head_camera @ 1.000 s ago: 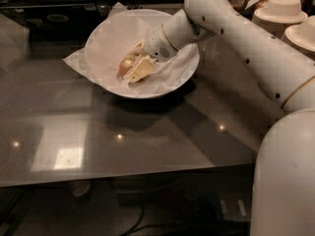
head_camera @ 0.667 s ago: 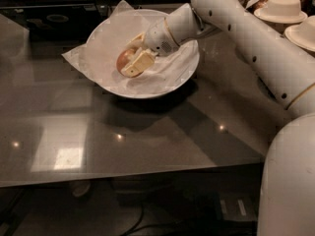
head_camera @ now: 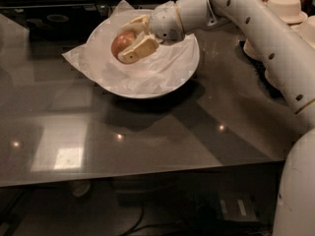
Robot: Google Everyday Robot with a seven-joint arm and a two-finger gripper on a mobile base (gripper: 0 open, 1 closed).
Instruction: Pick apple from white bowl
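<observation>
The apple (head_camera: 122, 41) is reddish-golden and sits between the two beige fingers (head_camera: 141, 47) of my gripper (head_camera: 124, 42), which is shut on it. The gripper reaches in from the right on the white arm (head_camera: 256, 28) and holds the apple over the back left part of the white bowl (head_camera: 189, 73), at about rim height. Whether the apple still touches the crinkled white paper lining (head_camera: 78, 58) I cannot tell. The bowl stands on the dark glossy table (head_camera: 147, 146), and a paper corner pokes out to the left.
Stacked beige paper bowls (head_camera: 285, 6) stand at the back right, behind the arm. The robot's white body (head_camera: 298, 191) fills the lower right corner. The table's front edge (head_camera: 138, 177) runs across the lower part of the view.
The gripper has moved up and to the left with the apple in it, from low in the bowl's middle towards its back left rim.
</observation>
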